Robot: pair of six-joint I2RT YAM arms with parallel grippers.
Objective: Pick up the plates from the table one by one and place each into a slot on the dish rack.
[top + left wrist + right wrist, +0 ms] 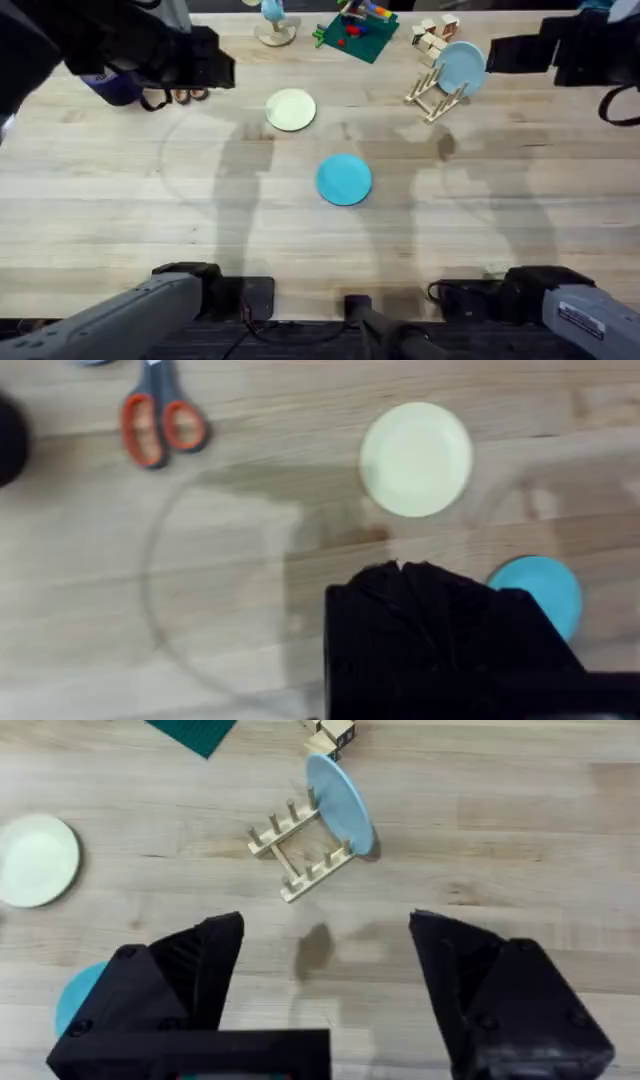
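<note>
The right gripper (pixel 325 995) is held high above the table (pixel 120 200), its black fingers spread wide and holding nothing. The left gripper (pixel 440 620) is seen closed and empty. The cream-yellow plate (pixel 291 109) and turquoise plate (pixel 344 180) lie flat, apart. A sky-blue plate (pixel 461 66) stands in the dish rack (pixel 432 95).

A pale plank tabletop (pixel 120 200) with visible grain spans the scene under even light, soft grey shadows falling across its middle and a dark strip edging its near side.
</note>
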